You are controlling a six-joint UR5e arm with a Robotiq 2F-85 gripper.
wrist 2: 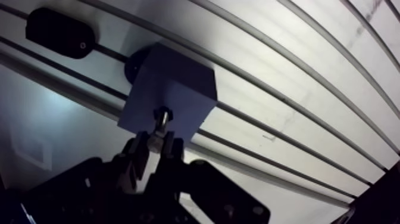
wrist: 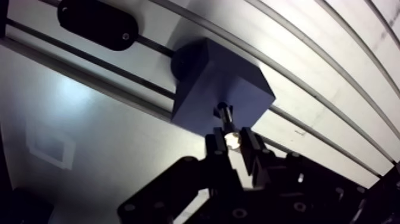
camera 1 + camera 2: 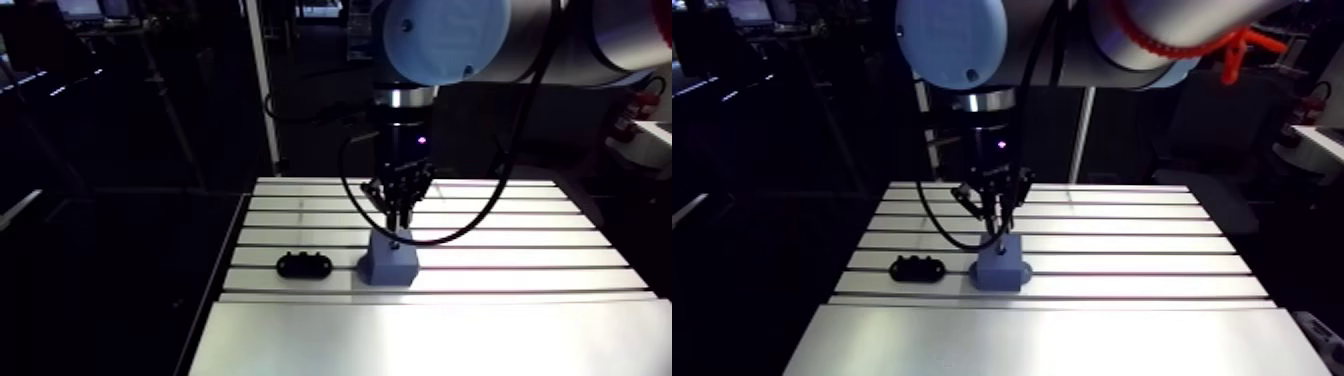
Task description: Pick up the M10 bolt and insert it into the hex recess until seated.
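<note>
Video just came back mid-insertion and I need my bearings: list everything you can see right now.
block: one, blue, on the table, under the pincer
oval part: one, black, on the table beside the block
bolt: one, metal, in the pincer, tip at the block's top face
table: one, silver, slotted
pincer: one, black, shut on the bolt, just above the block
arm: one, grey with a light-blue cap, coming down from above

The arm view looks from high above the near edge of the table, facing its far side. The wrist view (much nearer) looks down past the gripper. Both share the blue block and the table around it.
</note>
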